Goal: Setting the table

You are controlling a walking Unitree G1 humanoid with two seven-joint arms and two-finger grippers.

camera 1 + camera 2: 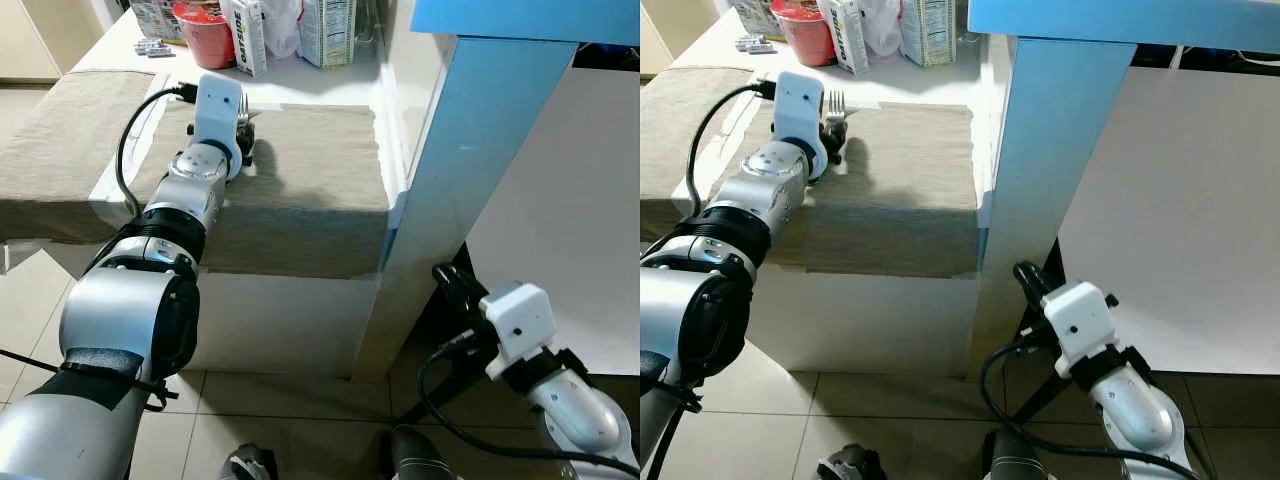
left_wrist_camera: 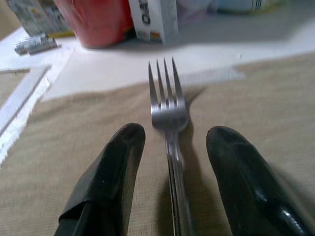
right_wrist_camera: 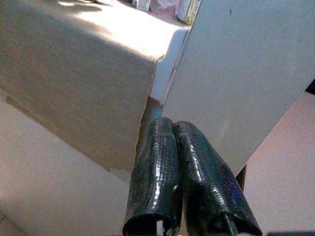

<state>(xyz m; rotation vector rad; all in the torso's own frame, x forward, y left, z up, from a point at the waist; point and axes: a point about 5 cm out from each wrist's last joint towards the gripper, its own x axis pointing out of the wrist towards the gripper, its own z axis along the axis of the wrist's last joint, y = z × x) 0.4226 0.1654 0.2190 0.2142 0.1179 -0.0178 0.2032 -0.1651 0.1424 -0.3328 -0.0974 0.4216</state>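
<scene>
Fork (image 2: 169, 110) flat on placemat (image 1: 310, 170), between parted left tool (image 2: 170, 162) fingers, untouched; right tool (image 3: 184, 172) closed, idle.

there's printing on the white carton (image 1: 245, 35) standing at the back of the worktop (image 1: 300, 80), dark letters running down its side, starting with "OAT". the box (image 1: 328, 28) beside it carries print as well, but unreadable from here.

Your head stereo pair looks forward-down on the beige cloth-covered white table (image 1: 300, 180); both eyes share it. Your left wrist camera sits close over that cloth, right wrist low beside the table.
</scene>
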